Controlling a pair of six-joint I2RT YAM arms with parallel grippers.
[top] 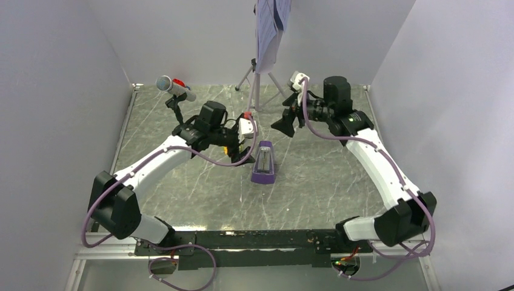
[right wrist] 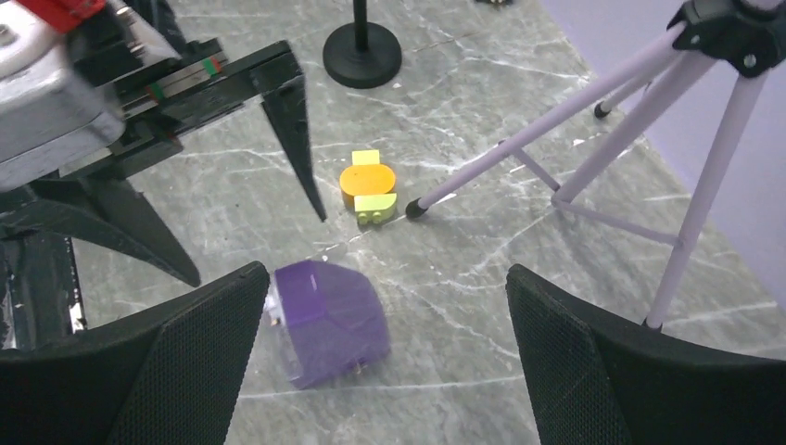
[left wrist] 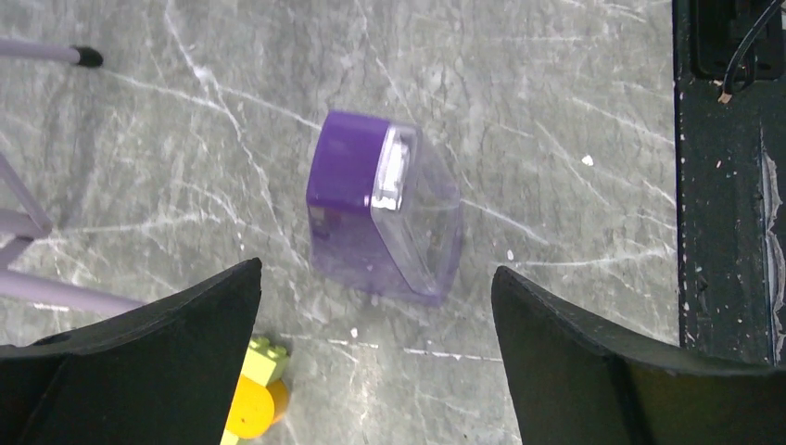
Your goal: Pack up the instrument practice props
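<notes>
The purple wedge metronome (top: pixel 264 162) rests on the grey marbled bench (top: pixel 327 182) near its middle, and no finger touches it. The left hand (left wrist: pixel 375 273) hangs over it with both black fingers spread wide apart, and there is nothing between them; in the left wrist view the metronome lies just in front of the gap. The right hand (right wrist: pixel 386 271) is also wide open and holds nothing, and it looks down on the metronome from the other side. The small orange-and-yellow-green block (right wrist: pixel 368 190) lies flat on the bench a little behind the metronome, just beside the black foot of one tripod leg. The pale lavender music stand (top: pixel 260 79) is upright at the back of the bench, between the two hands and behind them, with the white sheet-music pages (top: pixel 268 30) on it. The silver microphone (top: pixel 173 86) is at the back left, tilted on its black stand, whose round base (right wrist: pixel 361 56) sits on the bench.
</notes>
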